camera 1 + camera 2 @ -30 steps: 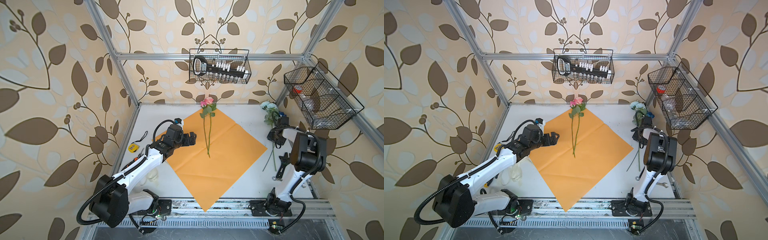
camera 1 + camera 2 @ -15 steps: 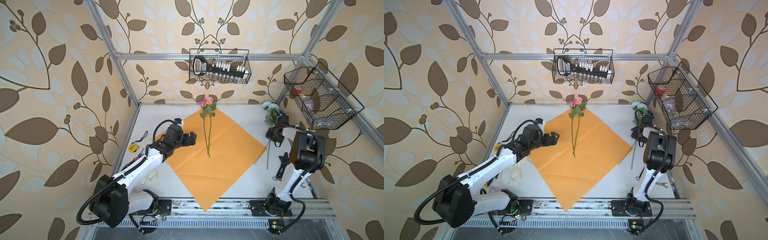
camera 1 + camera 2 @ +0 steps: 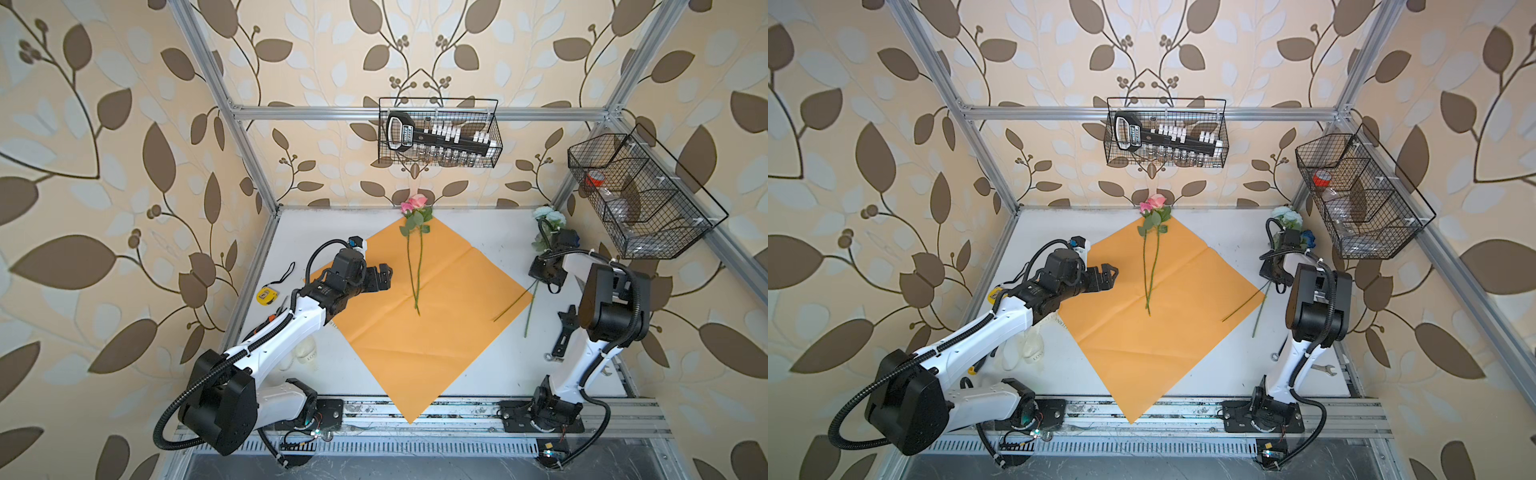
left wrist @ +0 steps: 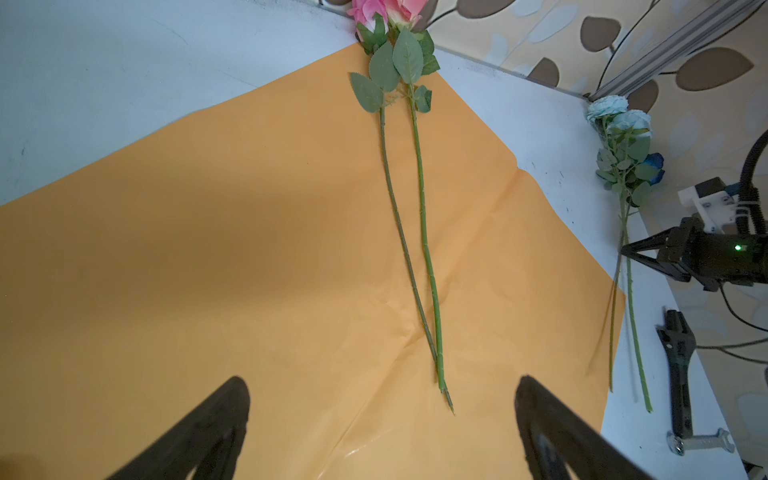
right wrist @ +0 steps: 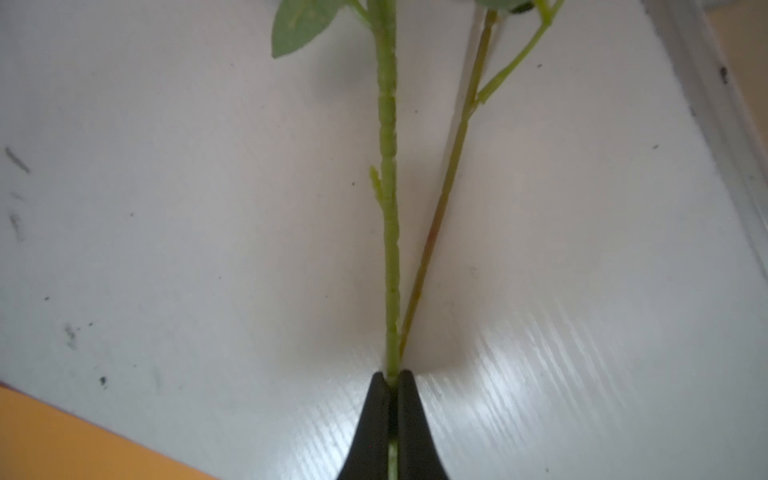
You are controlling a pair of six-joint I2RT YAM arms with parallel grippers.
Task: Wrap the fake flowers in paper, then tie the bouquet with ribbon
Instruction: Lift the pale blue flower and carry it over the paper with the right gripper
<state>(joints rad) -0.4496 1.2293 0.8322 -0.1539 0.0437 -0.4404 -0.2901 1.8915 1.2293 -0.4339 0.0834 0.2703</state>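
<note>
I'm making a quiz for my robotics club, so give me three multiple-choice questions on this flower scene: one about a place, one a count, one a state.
1. Where are the pink flowers?
A. in a vase
B. stems flat on the orange paper
C. held in the air

2. How many stems do the pink flowers have?
A. one
B. two
C. five

3. What is the right gripper doing?
A. open and empty
B. shut on the paper
C. shut on a stem of the blue flowers

Answers:
1. B, both top views show the stems lying on the sheet.
2. B, the left wrist view shows two stems side by side.
3. C, the right wrist view shows the fingers pinched on a green stem.
</note>
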